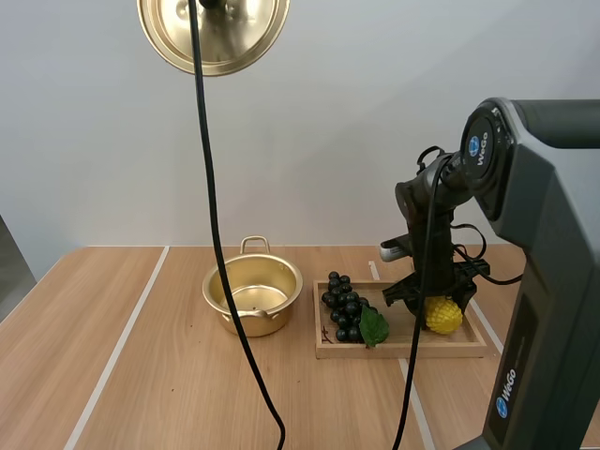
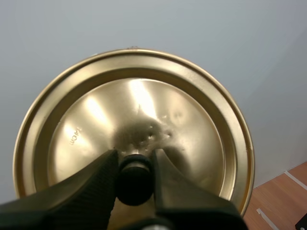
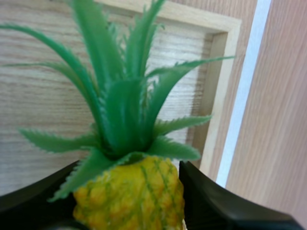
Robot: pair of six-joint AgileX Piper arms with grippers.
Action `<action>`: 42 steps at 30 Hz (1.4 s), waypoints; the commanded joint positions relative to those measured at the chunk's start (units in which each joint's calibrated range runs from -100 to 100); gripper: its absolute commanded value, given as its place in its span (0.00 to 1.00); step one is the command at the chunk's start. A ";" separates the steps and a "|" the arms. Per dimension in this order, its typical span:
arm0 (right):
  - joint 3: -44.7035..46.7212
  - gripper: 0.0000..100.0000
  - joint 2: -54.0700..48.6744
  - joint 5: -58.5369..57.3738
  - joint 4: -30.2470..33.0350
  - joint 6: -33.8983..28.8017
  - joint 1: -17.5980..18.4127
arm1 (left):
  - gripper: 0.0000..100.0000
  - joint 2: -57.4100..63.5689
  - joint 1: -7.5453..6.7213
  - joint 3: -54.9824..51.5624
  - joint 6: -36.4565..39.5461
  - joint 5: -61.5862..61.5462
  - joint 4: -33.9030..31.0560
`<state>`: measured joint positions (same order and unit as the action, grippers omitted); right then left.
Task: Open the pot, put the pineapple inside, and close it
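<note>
Pointing crown-first at the tray (image 3: 218, 28) rim, pineapple (image 3: 132, 196) sits between right gripper's open fingers.

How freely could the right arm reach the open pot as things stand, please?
Probably yes: the left gripper holds the lid high, the pot stands open beside the tray, and only the low grapes lie between.

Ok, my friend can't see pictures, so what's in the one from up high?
The right claw is open around a yellow pineapple at the right end of a wooden tray, with dark grapes at the tray's other end. Left of the tray sits an open gold pot, and its lid hangs high above the table.
</note>
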<state>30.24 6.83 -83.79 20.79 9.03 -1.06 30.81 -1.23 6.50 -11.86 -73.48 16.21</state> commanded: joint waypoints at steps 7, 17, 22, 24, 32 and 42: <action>-11.90 0.00 -4.20 -14.33 0.88 1.28 -0.18 | 0.00 0.61 -0.01 3.71 -0.15 2.63 1.31; -26.30 0.00 -17.84 -14.54 -0.73 1.40 -0.18 | 0.00 0.61 -0.01 17.62 -0.15 3.83 -0.16; -32.35 0.00 -22.08 -14.37 -9.26 3.29 -0.18 | 0.00 0.49 -0.01 25.81 -0.15 5.44 -1.31; -33.82 0.00 -22.83 -14.55 -16.71 6.85 0.10 | 0.00 0.39 -0.01 28.22 -0.15 4.61 -1.31; -34.15 0.00 -22.12 -16.21 -36.72 18.81 6.76 | 0.00 0.39 -0.01 29.80 -0.24 1.11 -2.05; -34.15 0.00 -15.12 -16.21 -36.23 20.47 17.58 | 0.00 0.62 -0.01 31.64 -0.22 -3.33 -5.99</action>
<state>-3.40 -9.95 -99.98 -15.44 28.83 15.19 31.23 -1.23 37.03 -12.24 -76.70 11.09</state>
